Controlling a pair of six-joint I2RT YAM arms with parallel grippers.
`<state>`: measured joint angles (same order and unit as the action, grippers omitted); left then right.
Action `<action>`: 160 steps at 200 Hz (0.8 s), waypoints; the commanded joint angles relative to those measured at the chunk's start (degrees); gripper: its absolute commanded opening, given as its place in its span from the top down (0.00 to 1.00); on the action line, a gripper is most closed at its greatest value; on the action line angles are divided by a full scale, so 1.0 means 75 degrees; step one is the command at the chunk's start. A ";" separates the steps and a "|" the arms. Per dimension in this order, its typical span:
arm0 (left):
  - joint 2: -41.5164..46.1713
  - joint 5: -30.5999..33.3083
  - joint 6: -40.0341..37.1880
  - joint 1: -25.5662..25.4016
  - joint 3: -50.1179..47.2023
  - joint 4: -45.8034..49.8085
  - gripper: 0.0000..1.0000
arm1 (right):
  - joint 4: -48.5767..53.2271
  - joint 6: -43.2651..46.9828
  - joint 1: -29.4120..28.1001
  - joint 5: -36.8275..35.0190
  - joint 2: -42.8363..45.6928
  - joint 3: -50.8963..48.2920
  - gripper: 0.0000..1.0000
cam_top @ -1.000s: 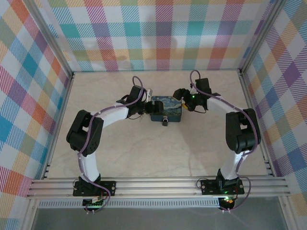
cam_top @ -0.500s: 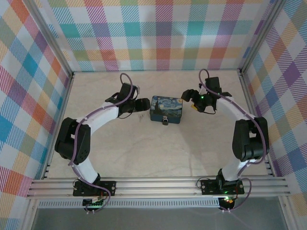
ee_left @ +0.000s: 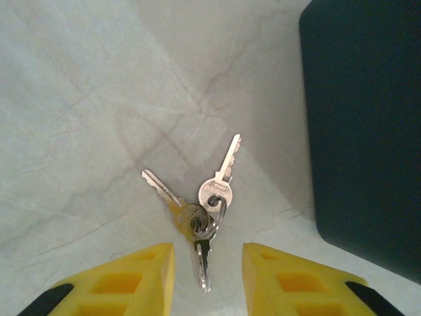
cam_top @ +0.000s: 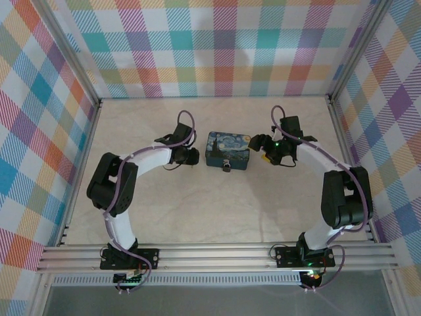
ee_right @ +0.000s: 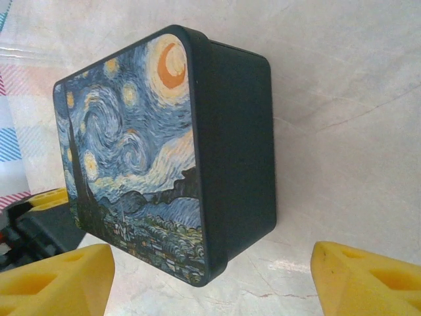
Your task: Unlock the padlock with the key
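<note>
Three silver keys on one ring (ee_left: 199,214) lie flat on the pale table beside the dark blue tin (ee_left: 365,125). My left gripper (ee_left: 207,280) hovers low over them, closing. Its yellow fingertips (ee_left: 138,280) stand either side of one key's blade without touching it. From above, the left gripper (cam_top: 191,156) sits just left of the tin (cam_top: 228,150). The tiny grey padlock (cam_top: 226,168) hangs at the tin's near edge. My right gripper (cam_top: 260,146) is open at the tin's right side. Its wide-apart pads (ee_right: 59,276) bracket the tin's corner (ee_right: 230,151).
Aluminium rails (cam_top: 217,253) run along the near edge beneath the arm bases. Checked cloth walls (cam_top: 39,131) close in the left, back and right sides. Bare table (cam_top: 217,210) stretches in front of the tin.
The left gripper has moved from beside the tin down over the keys, and its jaws have narrowed a lot. The right gripper has drawn back slightly to the tin's right.
</note>
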<state>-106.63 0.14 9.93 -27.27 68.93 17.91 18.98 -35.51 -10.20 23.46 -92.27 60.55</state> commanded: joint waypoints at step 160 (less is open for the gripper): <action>0.0969 -0.1401 0.0205 0.0321 0.0833 0.1399 1.00 | 0.0001 0.0882 -0.0754 0.1766 0.1039 -0.0205 0.24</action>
<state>-108.86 -1.32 9.02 -26.79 74.13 23.49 19.03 -32.12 -12.80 28.64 -86.52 59.66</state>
